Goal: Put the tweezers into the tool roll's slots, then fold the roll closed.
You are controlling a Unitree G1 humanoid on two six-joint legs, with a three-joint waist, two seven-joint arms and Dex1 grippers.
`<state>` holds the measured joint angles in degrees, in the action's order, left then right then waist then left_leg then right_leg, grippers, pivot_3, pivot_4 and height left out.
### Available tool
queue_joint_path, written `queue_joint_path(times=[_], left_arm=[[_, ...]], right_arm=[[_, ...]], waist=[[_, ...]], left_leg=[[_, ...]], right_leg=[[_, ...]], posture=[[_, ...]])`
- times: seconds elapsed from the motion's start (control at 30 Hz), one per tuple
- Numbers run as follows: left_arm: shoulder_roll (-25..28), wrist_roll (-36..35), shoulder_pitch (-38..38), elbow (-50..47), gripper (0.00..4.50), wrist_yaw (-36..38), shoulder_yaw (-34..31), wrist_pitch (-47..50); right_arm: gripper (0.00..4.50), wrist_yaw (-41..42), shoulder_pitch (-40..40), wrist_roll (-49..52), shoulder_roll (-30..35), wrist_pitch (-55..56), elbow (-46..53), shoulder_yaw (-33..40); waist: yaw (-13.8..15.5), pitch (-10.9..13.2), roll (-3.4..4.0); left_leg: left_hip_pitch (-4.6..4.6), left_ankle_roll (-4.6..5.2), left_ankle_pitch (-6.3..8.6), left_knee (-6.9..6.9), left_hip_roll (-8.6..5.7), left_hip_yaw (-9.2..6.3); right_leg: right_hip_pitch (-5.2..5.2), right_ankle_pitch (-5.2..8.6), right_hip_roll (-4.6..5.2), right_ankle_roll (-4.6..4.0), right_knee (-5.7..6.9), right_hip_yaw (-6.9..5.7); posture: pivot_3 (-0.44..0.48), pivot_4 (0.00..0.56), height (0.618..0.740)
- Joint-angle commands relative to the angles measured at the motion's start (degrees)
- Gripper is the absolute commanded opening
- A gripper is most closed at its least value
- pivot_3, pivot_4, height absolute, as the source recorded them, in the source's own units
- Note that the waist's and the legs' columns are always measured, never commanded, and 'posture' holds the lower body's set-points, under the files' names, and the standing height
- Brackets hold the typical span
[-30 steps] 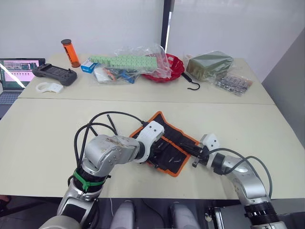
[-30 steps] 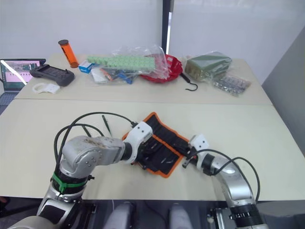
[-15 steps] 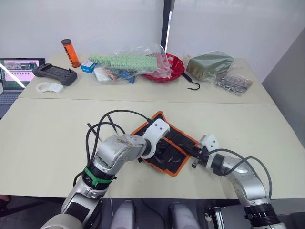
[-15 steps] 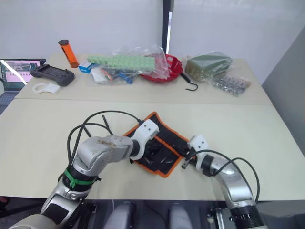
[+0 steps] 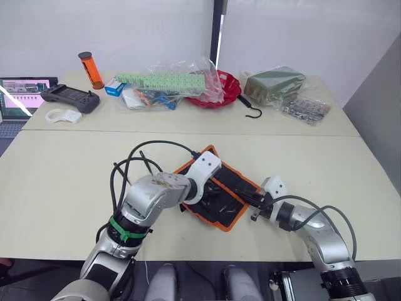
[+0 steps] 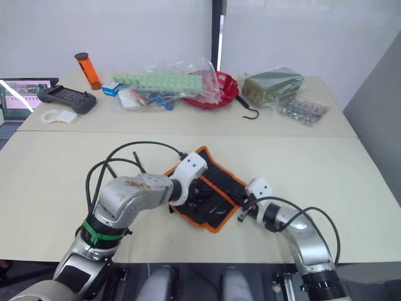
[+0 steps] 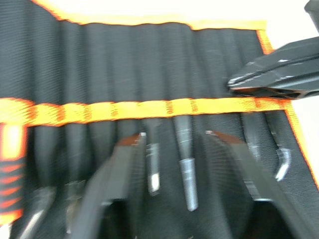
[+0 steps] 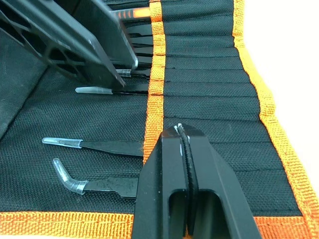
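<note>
the tool roll (image 5: 217, 194) is laid open on a beige table (image 5: 56, 169), tweezers (image 8: 94, 145) seated in its slots (image 8: 209, 89). left gripper (image 7: 174, 144) jaws are held apart over them; right gripper (image 8: 182, 137) jaws are pressed together. clutter is ranged along the white wall (image 5: 125, 31).

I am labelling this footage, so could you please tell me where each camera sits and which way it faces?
Left and right eye views: on the head, looking down over both arms at the tool roll on the table.
Left wrist view: along the open left gripper at the slots.
Right wrist view: along the shut right gripper at the tweezers.
Both wrist views share the roll's orange band.
</note>
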<state>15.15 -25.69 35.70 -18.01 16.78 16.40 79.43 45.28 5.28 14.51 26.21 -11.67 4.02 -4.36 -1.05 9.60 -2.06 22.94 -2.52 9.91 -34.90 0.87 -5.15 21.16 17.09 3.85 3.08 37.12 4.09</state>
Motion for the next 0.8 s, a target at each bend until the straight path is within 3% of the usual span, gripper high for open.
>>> queue_joint_path(times=[0.03,0.13,0.3,0.4,0.47,0.6,0.73,0.8], left_arm=[[-0.8,-3.8,0.8,-3.6,3.42,2.0,-8.5,4.9],[2.3,-6.0,1.7,-5.1,4.44,4.2,-15.0,7.2],[13.7,-7.3,-1.9,-8.8,4.44,9.6,-20.7,1.9],[20.8,-1.7,-11.1,-12.5,4.44,14.0,-23.3,-17.0],[22.7,-2.4,-17.3,-12.4,4.44,16.5,-31.6,-22.9],[22.8,-10.3,-23.9,-10.2,4.44,19.5,-45.2,-22.3],[21.3,-6.8,-39.9,-9.6,4.44,22.5,-58.1,-33.2],[17.8,-4.3,-50.1,-10.9,4.44,24.6,-60.2,-40.6]], right_arm=[[0.0,1.3,-0.9,-1.2,0.3,-0.5,-1.3,-2.4],[0.0,1.9,0.0,-1.3,0.3,-0.1,-2.6,-2.2],[0.0,2.8,1.8,-1.5,0.1,1.3,-5.3,-2.6],[0.0,3.2,3.2,-1.6,-0.1,2.5,-7.4,-2.6],[0.0,3.7,4.1,-1.7,-0.2,3.4,-8.8,-2.6],[0.0,4.6,5.4,-1.7,-0.1,4.5,-10.8,-2.8],[0.0,7.3,7.0,-2.5,0.3,6.1,-13.9,-4.5],[0.0,8.0,7.7,-2.5,0.2,6.9,-15.3,-4.6]], waist=[[0.0,0.0,0.0],[-0.2,0.0,0.0],[-1.2,0.0,0.04],[-1.6,0.0,0.07],[-1.4,0.0,0.06],[-1.2,0.0,0.06],[-1.6,0.0,0.07],[-1.5,0.0,0.02]], left_leg=[[0.0,0.0,0.0,0.0,0.0,0.0],[-0.02,0.0,0.0,0.01,0.01,-0.01],[-0.05,0.0,0.0,0.07,0.05,-0.04],[-0.12,-0.06,0.03,0.15,0.06,0.05],[-0.11,-0.08,0.05,0.12,0.09,0.04],[-0.09,-0.08,0.05,0.08,0.09,0.04],[-0.16,-0.07,0.05,0.1,0.09,0.18],[-0.18,-0.06,0.09,0.17,0.11,0.23]], right_leg=[[0.0,0.0,0.0,0.0,0.0,0.0],[0.0,0.0,-0.01,0.0,0.01,-0.01],[0.01,0.0,-0.05,-0.01,0.02,-0.02],[0.0,-0.03,0.0,-0.06,-0.01,0.07],[0.02,-0.04,-0.01,-0.09,-0.01,0.05],[0.01,-0.05,0.01,-0.12,0.0,0.02],[-0.01,-0.04,0.13,-0.14,-0.02,0.05],[0.02,-0.01,0.14,-0.19,-0.02,0.05]], posture=[[0.0,0.15,0.74],[0.0,0.15,0.74],[0.0,0.15,0.74],[0.0,0.15,0.74],[0.0,0.15,0.74],[0.0,0.15,0.74],[0.0,0.15,0.74],[0.0,0.15,0.74]])
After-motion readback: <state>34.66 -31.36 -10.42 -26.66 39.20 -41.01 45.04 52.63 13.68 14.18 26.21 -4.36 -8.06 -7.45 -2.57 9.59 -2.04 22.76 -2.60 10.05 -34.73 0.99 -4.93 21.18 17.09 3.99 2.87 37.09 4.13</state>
